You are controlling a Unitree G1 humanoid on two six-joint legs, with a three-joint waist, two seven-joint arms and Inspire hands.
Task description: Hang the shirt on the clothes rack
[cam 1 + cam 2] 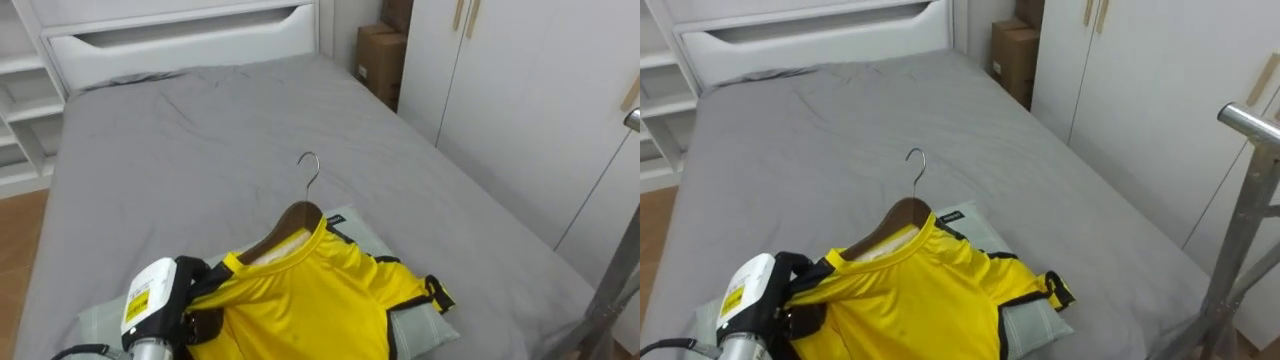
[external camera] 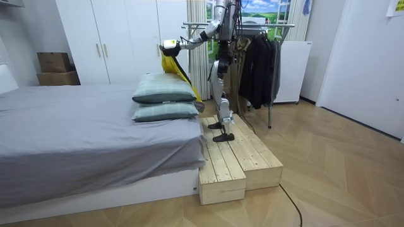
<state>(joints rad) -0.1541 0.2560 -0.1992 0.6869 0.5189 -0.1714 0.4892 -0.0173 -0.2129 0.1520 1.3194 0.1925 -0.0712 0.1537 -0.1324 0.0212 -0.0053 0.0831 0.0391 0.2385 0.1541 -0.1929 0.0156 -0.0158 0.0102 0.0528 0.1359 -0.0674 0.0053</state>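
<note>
Fingers (image 1: 198, 272) of the left hand (image 1: 172, 300) are curled round one shoulder of a yellow short-sleeved shirt with black trim (image 1: 310, 290). Folds of cloth cover their tips, so how far they close is hard to make out. The shirt sits on a brown wooden hanger with a thin metal hook (image 1: 298, 214); only the hanger's neck and one arm show above the collar, and the hook stands free.

The shirt's hem and the hand's wrist are cut off by the lower edge. Under the shirt, corners of a grey-green striped pillow (image 1: 418, 328) stick out, lying on the grey bed sheet (image 1: 200, 130).

In the room view the robot stands on a pale plank platform (image 2: 233, 157) beside the bed. Its arm reaches out over the two stacked pillows, and the shirt hangs in the air with its lower part behind them. A metal clothes rack with dark garments (image 2: 262, 60) stands just behind the robot.
</note>
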